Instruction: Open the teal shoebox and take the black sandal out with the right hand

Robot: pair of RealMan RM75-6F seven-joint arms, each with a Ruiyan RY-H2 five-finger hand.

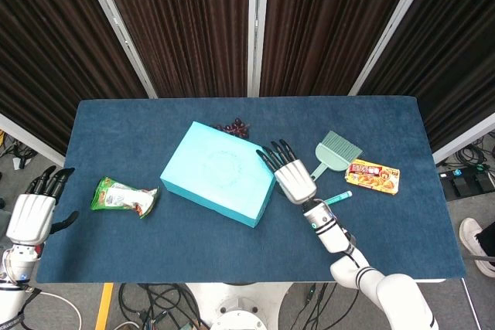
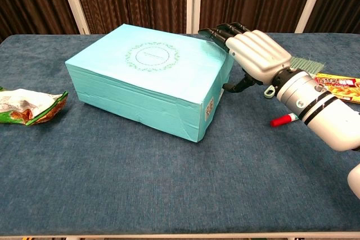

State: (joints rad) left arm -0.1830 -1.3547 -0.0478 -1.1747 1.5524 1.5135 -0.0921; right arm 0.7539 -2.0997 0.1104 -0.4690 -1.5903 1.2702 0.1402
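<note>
Shoebox (image 2: pixel 147 80), teal, sits lid-closed at mid-bench. Right hand (image 2: pixel 252 54) rests at its right end, fingers (image 1: pixel 270 154) spread over the lid edge, holding nothing. Red-capped marker (image 2: pixel 284 119), small brush (image 1: pixel 335 151) and food packet (image 1: pixel 373 175) lie beyond. Snack bag (image 1: pixel 123 195) lies left. Left hand (image 1: pixel 32 215) hangs spread off the bench (image 1: pixel 232 241) edge.

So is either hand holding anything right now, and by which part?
Nothing is held. The right hand is at the teal cardboard shoebox lid's end; the left hand is open.
</note>
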